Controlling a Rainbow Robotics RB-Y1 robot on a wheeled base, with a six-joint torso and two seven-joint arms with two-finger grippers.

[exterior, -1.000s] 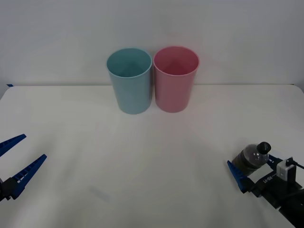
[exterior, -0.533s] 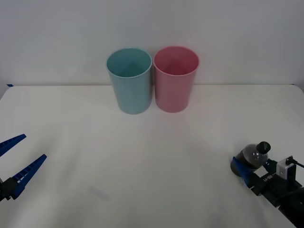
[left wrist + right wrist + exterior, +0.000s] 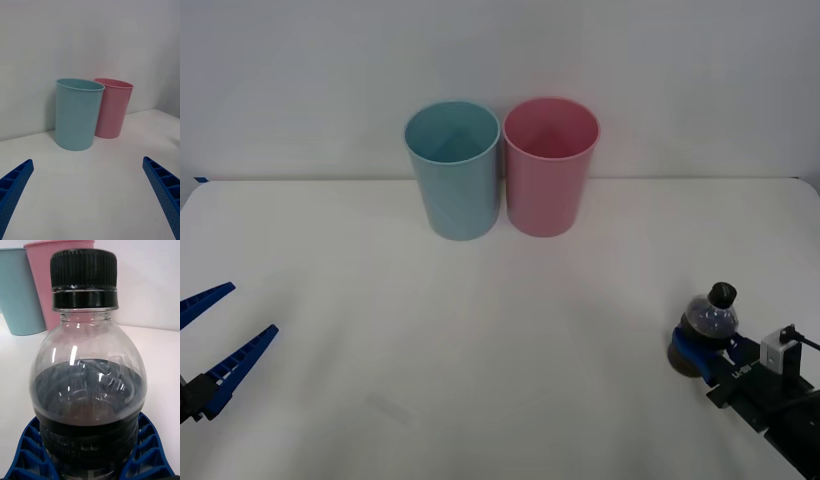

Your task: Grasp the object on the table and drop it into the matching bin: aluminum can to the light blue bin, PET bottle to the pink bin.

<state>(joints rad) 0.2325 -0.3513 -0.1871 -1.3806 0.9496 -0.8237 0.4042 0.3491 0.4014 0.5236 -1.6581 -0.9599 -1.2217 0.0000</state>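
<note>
The right tool (image 3: 695, 352) is clenched on the PET bottle (image 3: 707, 322) — upright, low at the surface's (image 3: 500, 340) right edge. The left tool (image 3: 215, 335) hangs released at the left — well apart from the pink bin (image 3: 549, 167).

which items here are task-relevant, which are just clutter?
Relevant: PET bottle, upright, gripped by right gripper; pink bin, its target; table.

Not in play: light blue bin, for cans; left gripper, open, idle at the table's left edge.

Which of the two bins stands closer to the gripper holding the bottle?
The pink bin: it stands on the right gripper's side, with the light blue bin beyond it.
</note>
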